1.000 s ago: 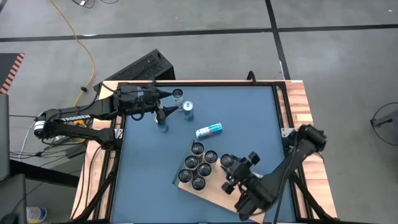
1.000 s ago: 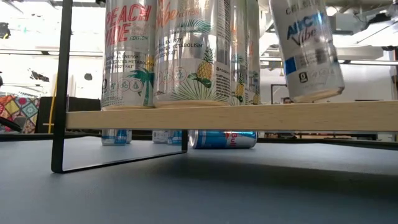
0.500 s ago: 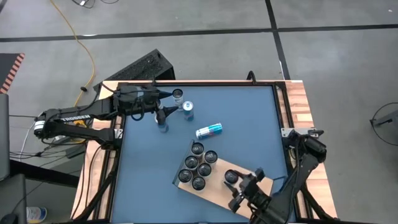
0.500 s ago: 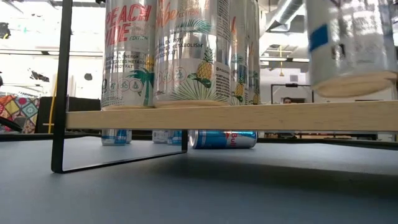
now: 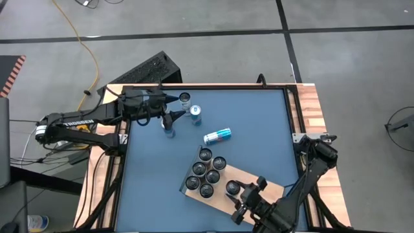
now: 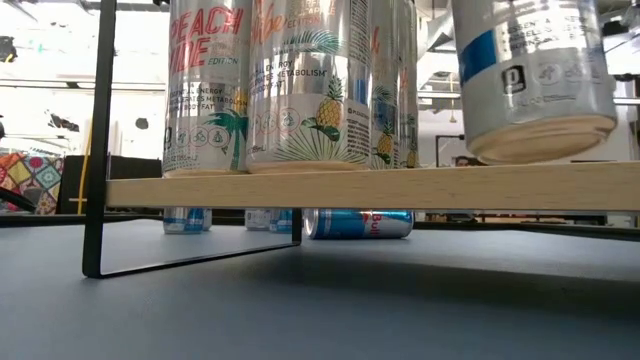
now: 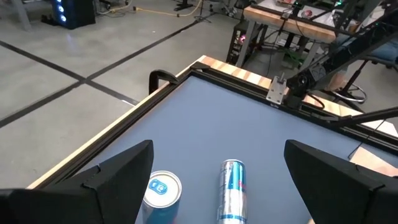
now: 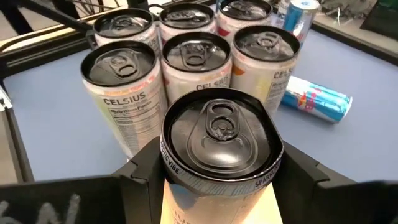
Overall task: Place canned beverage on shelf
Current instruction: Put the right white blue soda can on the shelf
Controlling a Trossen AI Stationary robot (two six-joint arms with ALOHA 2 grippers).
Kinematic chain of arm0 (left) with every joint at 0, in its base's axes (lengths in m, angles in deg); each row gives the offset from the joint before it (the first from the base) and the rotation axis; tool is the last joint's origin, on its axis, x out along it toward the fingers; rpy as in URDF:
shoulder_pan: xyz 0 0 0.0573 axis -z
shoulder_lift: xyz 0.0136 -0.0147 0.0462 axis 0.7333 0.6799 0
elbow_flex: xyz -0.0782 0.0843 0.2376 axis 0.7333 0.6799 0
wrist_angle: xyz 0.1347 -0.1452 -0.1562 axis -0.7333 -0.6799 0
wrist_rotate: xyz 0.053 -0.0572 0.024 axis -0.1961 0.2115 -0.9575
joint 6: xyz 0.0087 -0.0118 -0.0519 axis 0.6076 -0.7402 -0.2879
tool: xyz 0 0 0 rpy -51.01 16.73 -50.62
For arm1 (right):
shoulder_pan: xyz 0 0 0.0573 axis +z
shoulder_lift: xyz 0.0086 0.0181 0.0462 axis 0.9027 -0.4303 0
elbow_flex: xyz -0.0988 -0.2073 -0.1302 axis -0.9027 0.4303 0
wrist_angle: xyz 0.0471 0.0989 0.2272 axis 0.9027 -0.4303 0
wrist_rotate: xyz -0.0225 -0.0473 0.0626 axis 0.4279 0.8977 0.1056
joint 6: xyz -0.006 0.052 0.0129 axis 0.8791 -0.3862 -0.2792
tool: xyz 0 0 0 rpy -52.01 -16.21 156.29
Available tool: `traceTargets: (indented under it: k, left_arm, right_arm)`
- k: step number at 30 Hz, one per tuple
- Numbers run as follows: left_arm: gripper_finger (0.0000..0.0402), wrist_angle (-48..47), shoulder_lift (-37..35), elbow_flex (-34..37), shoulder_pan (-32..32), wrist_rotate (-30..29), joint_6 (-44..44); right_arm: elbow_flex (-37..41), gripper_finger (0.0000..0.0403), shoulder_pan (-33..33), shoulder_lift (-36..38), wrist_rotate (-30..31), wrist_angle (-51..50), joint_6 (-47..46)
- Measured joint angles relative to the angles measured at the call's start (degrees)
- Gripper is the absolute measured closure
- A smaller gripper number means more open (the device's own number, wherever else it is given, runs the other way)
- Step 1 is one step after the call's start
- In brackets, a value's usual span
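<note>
The blue table (image 5: pixel 259 129) fills the middle of the high view, edged by wooden strips. On it, toward the lower centre, the shelf (image 5: pixel 272 192) lies at a slant, a light-wood board raised on a thin black frame (image 6: pixel 95 150), as the low view shows.

The shelf carries six upright cans (image 5: pixel 206 173) packed in a tight cluster at its upper-left end, in two rows of three. A seventh can (image 5: pixel 233 188) sits just right of the cluster, gripped by the right gripper (image 5: pixel 242 199), whose fingers are part-way closed on its sides. In the low view this can (image 6: pixel 530 75) is slightly tilted, its base just above the board; whether it touches cannot be told.

Off the shelf, four more cans show in the upper left of the table: one blue can (image 5: pixel 218 135) lying on its side just above the cluster, and three upright ones (image 5: pixel 195 114) near the left gripper (image 5: pixel 173 109). That gripper hangs by the table's upper-left edge with its fingers spread wide, holding nothing; its wrist view shows an upright can (image 7: pixel 161 190) and the lying one (image 7: pixel 231 190) between the fingers.
</note>
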Motion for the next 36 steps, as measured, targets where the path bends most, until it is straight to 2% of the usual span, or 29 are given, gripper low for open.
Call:
traceTargets:
  k: [14, 21, 27, 36]
  left_arm:
    - [0.0054, 0.2, 0.0, 0.0, 0.0, 0.0, -0.6]
    - [0.0054, 0.2, 0.0, 0.0, 0.0, 0.0, -1.1]
    - [0.0054, 0.2, 0.0, 0.0, 0.0, 0.0, -2.1]
    - [0.0054, 0.3, 0.0, 0.0, 0.9, 0.0, -2.0]
  right_arm:
    - [0.0, 0.0194, 0.1, 0.0, 0.1, 6.4, 10.2]
    - [0.0, 0.0194, -0.3, 0.0, 0.0, 8.0, 10.7]
    - [0.0, 0.0193, -0.6, 0.0, 0.0, 13.3, 15.9]
    - [0.1, 0.0193, -0.7, -2.1, 0.3, 15.5, 14.1]
